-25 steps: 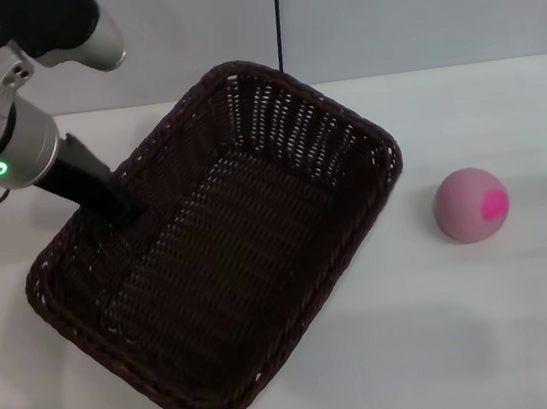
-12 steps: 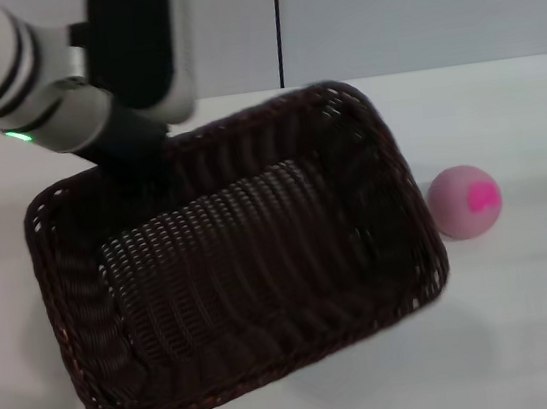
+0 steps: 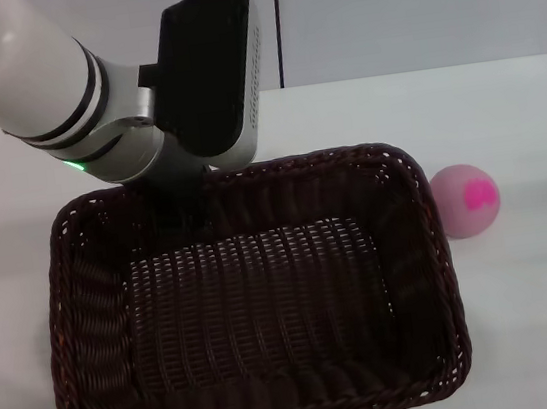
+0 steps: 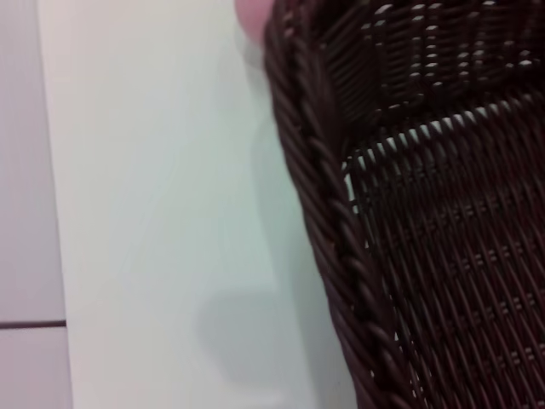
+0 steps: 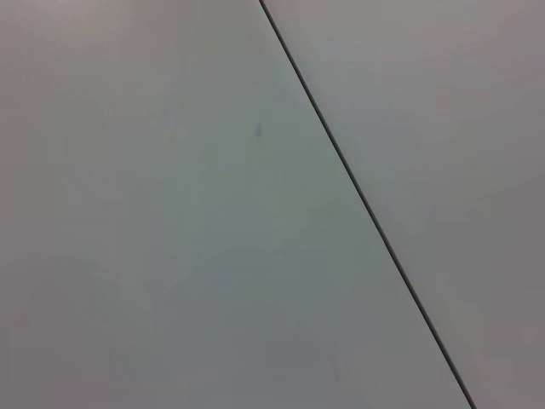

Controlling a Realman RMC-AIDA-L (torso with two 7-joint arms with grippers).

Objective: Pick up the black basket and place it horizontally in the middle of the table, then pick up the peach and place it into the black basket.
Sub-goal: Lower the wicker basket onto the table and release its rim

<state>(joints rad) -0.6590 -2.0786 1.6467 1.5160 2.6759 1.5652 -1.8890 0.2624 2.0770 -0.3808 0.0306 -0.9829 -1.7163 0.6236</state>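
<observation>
The black basket (image 3: 430,244) lies with its long side across the white table (image 3: 541,321), open side up and empty. My left gripper (image 3: 186,204) reaches down from the upper left and is shut on the basket's far rim, left of its middle. The left wrist view shows the braided rim and woven wall (image 4: 341,247) close up. The peach (image 3: 467,199), pale pink with a magenta blotch, rests on the table just right of the basket's far right corner, close to the rim; a sliver of it shows in the left wrist view (image 4: 251,17). The right gripper is out of view.
A grey wall with a dark vertical seam (image 3: 280,22) stands behind the table's far edge. The right wrist view shows only a plain grey surface crossed by a dark line (image 5: 366,204). Bare tabletop (image 4: 153,213) lies beyond the basket's far rim.
My left gripper has swung the basket round from a diagonal lie to lengthwise across the table and moved right with it. The peach has stayed in place.
</observation>
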